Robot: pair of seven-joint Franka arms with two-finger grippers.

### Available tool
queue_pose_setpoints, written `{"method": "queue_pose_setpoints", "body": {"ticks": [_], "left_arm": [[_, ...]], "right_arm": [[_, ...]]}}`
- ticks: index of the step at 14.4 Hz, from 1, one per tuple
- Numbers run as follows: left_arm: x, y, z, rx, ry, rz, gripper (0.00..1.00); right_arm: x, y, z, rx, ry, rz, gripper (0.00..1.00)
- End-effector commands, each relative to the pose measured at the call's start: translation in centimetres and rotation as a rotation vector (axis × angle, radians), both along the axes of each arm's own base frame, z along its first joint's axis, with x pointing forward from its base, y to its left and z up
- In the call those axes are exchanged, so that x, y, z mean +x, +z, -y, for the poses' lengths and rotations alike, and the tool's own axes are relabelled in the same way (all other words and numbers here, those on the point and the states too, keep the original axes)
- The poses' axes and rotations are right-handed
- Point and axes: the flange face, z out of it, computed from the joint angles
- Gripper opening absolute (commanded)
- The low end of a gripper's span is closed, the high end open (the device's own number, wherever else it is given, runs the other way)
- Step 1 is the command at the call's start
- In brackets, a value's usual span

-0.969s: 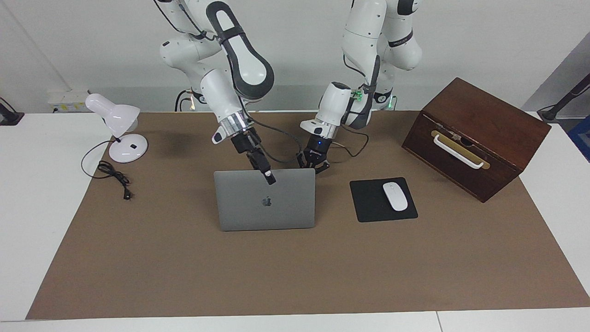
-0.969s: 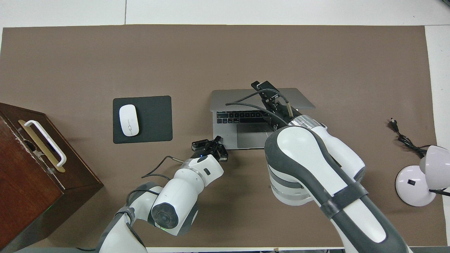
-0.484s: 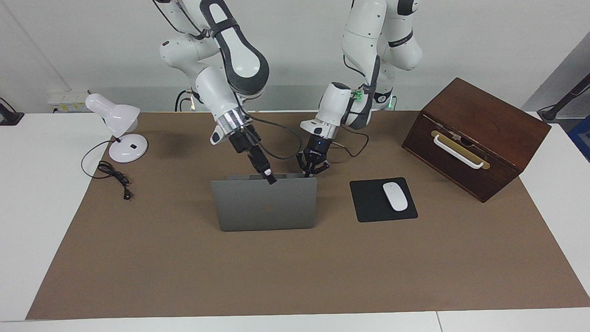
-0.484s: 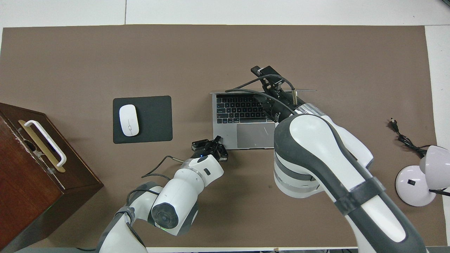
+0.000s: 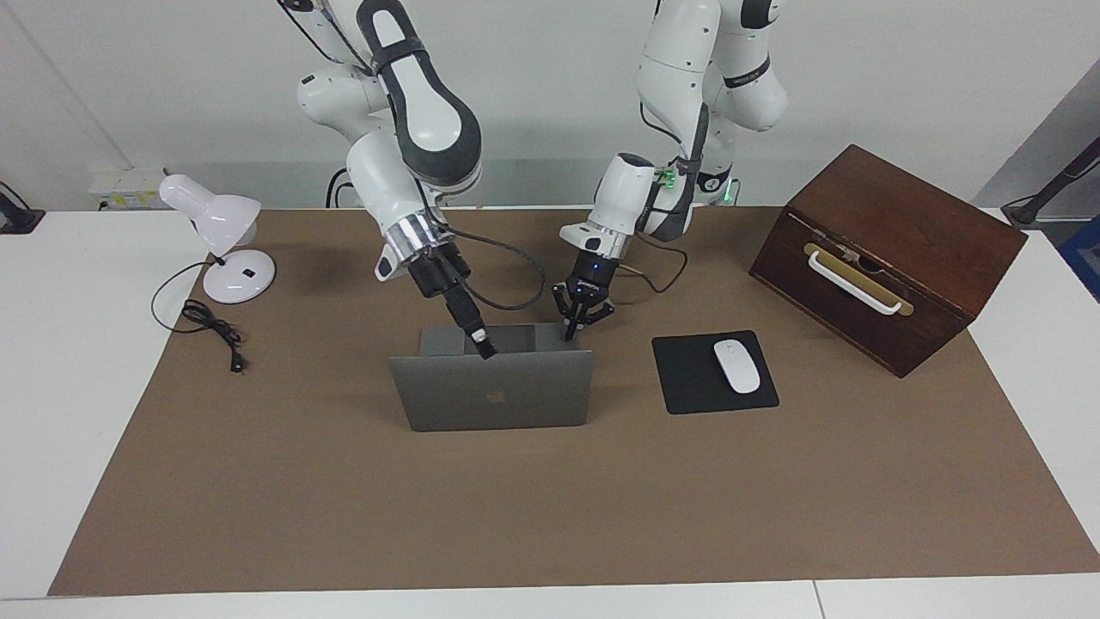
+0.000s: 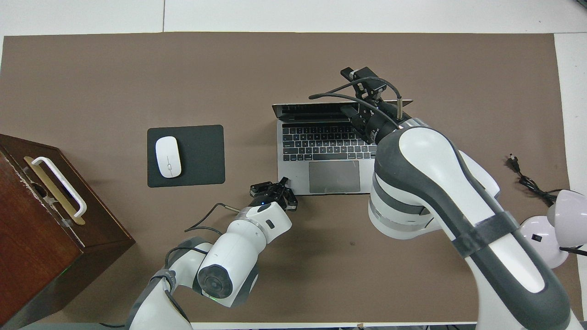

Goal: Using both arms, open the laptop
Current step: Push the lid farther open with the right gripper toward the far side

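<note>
The silver-grey laptop (image 5: pixel 516 400) stands open in the middle of the brown mat, its lid tilted back away from the robots with the apple logo facing outward. Its black keys and grey trackpad show in the overhead view (image 6: pixel 321 151). My right gripper (image 5: pixel 484 348) is open at the lid's top edge, also seen in the overhead view (image 6: pixel 362 87). My left gripper (image 5: pixel 577 322) is shut, its tips down at the base's corner nearest the robots toward the left arm's end, also seen in the overhead view (image 6: pixel 275 190).
A black mouse pad (image 5: pixel 687 383) with a white mouse (image 5: pixel 736 365) lies beside the laptop toward the left arm's end. A brown wooden box (image 5: pixel 894 241) stands past it. A white desk lamp (image 5: pixel 228 249) and its black cable (image 5: pixel 210 327) sit at the right arm's end.
My right gripper has swung the lid from partly raised to past upright, away from the robots, baring the keyboard. My left gripper has stayed at the base corner.
</note>
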Motion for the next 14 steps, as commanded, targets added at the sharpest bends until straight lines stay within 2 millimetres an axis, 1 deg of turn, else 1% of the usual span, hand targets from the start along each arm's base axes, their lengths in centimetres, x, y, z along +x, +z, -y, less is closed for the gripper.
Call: {"method": "queue_pose_setpoints", "body": {"ticks": [1, 2, 4, 7, 8, 9, 11, 14], "left_arm": [[0.7, -2.3, -0.4, 0.04, -0.005, -0.009, 0.0], [0.7, -2.3, -0.4, 0.04, -0.005, -0.009, 0.0], [0.6, -2.3, -0.4, 0.042, -0.01, -0.007, 0.0], [0.7, -2.3, -0.5, 0.042, -0.007, -0.007, 0.0], [0.7, -2.3, -0.5, 0.042, -0.007, -0.007, 0.0], [0.7, -2.3, -0.5, 0.042, -0.007, -0.007, 0.0], [0.7, -2.3, -0.5, 0.042, -0.007, -0.007, 0.0], [0.7, -2.3, -0.5, 0.042, -0.007, -0.007, 0.0]], "right_arm": [[1.2, -0.8, 0.6, -0.008, 0.017, 0.014, 1.0], [1.3, -0.7, 0.5, -0.002, 0.021, 0.017, 1.0], [1.9, -0.2, 1.2, 0.009, 0.018, 0.026, 1.0], [2.7, 0.4, 1.7, 0.016, 0.011, 0.042, 1.0], [3.0, 0.3, 2.1, 0.016, 0.005, 0.041, 1.0], [3.1, 0.5, 2.0, 0.022, 0.01, 0.045, 1.0], [3.7, 0.7, 3.0, 0.034, 0.007, 0.05, 1.0], [4.1, 0.5, 2.9, 0.037, 0.009, 0.052, 1.0]]}}
